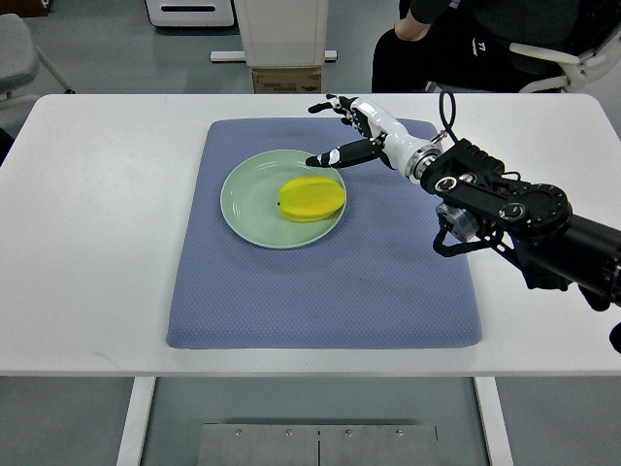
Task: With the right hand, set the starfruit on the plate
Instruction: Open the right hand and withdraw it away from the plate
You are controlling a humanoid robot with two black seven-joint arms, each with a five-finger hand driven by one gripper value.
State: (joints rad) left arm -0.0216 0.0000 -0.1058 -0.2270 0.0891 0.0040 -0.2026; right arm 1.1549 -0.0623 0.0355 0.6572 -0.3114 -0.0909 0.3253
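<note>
From the top view, our white-and-black right hand (349, 131) hovers beside the pale green round plate (238, 209), fingers spread, holding nothing. The yellow ridged starfruit (311, 199) lies on that plate. We judge it light, waxy and bruisable; grip across its ridges.

Yellow starfruit (311, 199) on its side on pale-green plate (248, 197)

Seated person (456, 39) cut off by top edge; right arm (543, 218) runs off right edge.
</note>
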